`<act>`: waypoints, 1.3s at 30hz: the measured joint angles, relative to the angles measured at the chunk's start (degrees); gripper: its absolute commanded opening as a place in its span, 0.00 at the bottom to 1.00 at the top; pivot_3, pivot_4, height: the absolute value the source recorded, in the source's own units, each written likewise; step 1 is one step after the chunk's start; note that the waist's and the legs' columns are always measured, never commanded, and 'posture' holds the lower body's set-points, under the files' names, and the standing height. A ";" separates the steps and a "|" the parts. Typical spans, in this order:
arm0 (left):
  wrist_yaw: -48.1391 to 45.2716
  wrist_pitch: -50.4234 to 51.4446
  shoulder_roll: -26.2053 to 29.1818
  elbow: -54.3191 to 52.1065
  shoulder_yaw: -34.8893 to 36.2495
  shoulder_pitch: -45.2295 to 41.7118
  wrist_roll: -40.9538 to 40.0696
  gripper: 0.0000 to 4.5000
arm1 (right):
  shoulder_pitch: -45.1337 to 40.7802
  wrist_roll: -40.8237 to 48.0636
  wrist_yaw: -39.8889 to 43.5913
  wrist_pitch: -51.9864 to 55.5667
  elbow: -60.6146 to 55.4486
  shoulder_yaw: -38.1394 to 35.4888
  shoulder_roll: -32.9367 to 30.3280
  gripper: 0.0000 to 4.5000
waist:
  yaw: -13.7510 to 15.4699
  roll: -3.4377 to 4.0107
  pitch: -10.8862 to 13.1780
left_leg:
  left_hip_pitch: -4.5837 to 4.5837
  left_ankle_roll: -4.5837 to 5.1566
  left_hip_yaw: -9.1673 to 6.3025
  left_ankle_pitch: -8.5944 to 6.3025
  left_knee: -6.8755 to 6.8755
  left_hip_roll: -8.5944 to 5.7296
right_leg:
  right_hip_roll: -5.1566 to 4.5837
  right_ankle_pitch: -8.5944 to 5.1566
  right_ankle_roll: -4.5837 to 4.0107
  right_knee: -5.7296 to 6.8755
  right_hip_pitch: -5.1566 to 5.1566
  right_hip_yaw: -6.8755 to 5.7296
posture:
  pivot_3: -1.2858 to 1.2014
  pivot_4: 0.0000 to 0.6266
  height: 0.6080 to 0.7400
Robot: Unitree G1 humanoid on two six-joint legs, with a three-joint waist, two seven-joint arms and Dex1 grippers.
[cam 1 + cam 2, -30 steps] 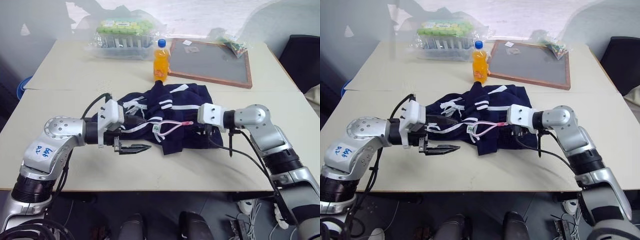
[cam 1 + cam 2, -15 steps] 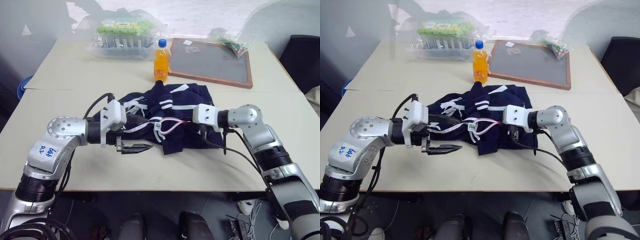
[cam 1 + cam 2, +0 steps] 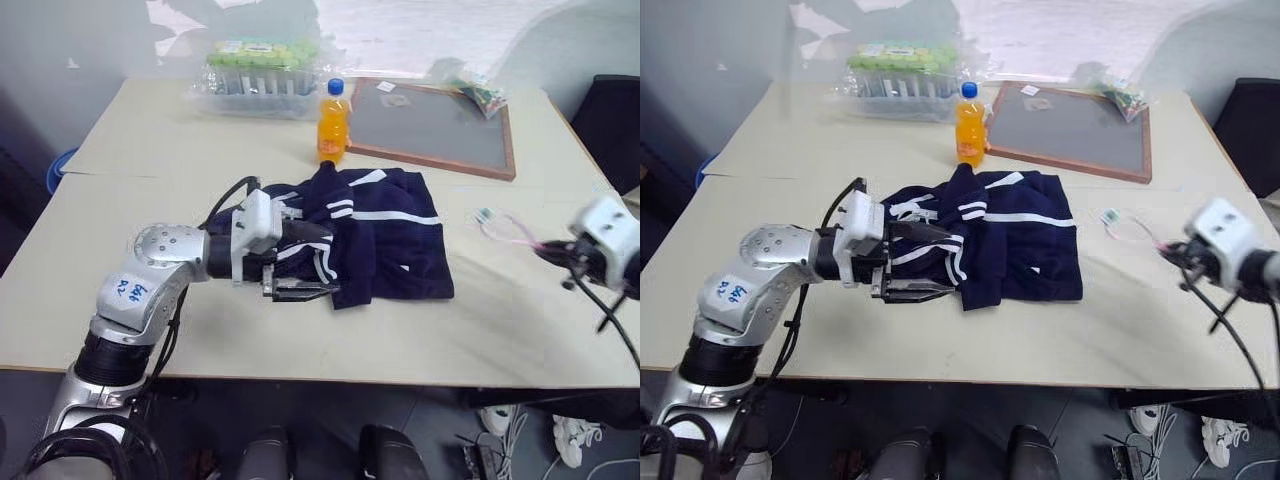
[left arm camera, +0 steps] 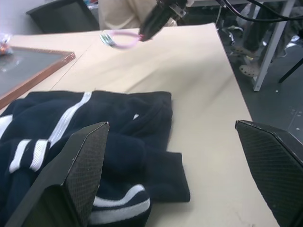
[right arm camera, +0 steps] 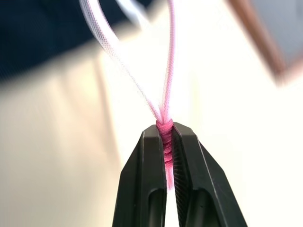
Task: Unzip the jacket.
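2 pale beige tables (image 3: 120, 170) stand pushed together, a seam running between them, against a grey wall. The jacket (image 3: 385, 235) lies crumpled mid-table, just in front of an orange bottle (image 3: 333, 122); a framed board (image 3: 440, 125) and a tray of tubes (image 3: 262, 72) sit behind. The left gripper (image 3: 305, 262) gapes wide at the jacket's edge, holding nothing. The right gripper (image 5: 165, 137) is pinched tight on a pink cord loop (image 3: 508, 228) (well clear of the jacket).

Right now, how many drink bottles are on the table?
1. The orange bottle with a blue cap stands upright just behind the jacket, beside the framed board. The wrapped pack of tubes could hide something behind it.
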 measured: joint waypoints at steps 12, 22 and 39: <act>-0.96 -1.37 0.91 1.19 -0.75 0.44 1.28 1.00 | -0.48 2.42 -8.52 0.34 15.26 -1.52 0.59 0.87 | -1.66 0.08 -0.05 | 0.13 -0.09 0.05 0.06 -0.11 0.11 | 0.07 0.00 0.00 0.00 0.01 0.07 | 0.52 0.24 1.00; -0.66 -1.18 11.53 1.16 9.60 7.99 1.05 1.00 | -8.83 14.71 -0.51 12.75 -9.81 1.78 1.77 1.00 | -1.56 0.10 -0.02 | 0.10 -0.10 -0.48 0.05 -0.12 0.17 | 0.12 -0.01 0.00 -0.01 -0.03 0.05 | 0.52 0.24 1.00; 1.70 0.62 18.25 -0.94 20.93 16.71 -0.03 1.00 | -21.87 18.83 -9.32 24.19 -15.72 25.77 31.60 1.00 | -0.94 0.01 -0.01 | -0.10 -0.08 -0.17 0.04 -0.05 0.07 | 0.06 -0.02 -0.04 0.09 -0.14 -0.08 | 0.52 0.24 1.00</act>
